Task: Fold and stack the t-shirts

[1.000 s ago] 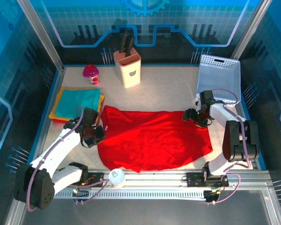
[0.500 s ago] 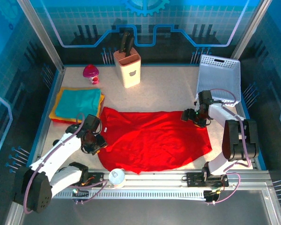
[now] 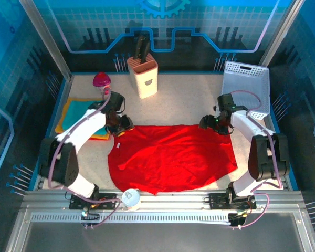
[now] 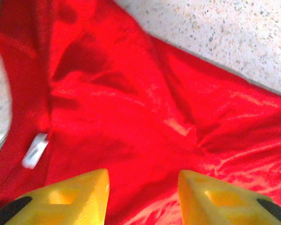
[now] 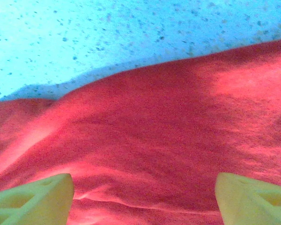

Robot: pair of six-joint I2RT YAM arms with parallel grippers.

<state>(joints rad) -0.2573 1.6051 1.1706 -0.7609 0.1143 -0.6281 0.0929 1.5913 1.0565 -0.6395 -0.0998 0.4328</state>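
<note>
A large bright red t-shirt [image 3: 173,157] lies spread flat in the middle of the table, with its white neck label [image 4: 35,151] showing in the left wrist view. My left gripper [image 3: 121,126] hovers at the shirt's far left corner. Its yellow fingers [image 4: 91,192] stand apart over the red cloth [image 4: 145,117] with nothing between them. My right gripper [image 3: 207,124] is at the shirt's far right corner, wide open above the cloth [image 5: 150,140]. A folded stack of teal, orange and yellow t-shirts [image 3: 76,118] sits at the left, partly hidden by my left arm.
A knife block [image 3: 143,79] and a pink-topped container [image 3: 101,82] stand at the back. A white perforated basket [image 3: 245,84] lies at the back right. A white cup [image 3: 130,198] sits on the near rail. Bare speckled tabletop [image 3: 184,105] lies beyond the shirt.
My left arm swung from the shirt's near left edge up to its far left corner, and its gripper opened. The shirt's left edge shifted. My right gripper moved slightly farther away.
</note>
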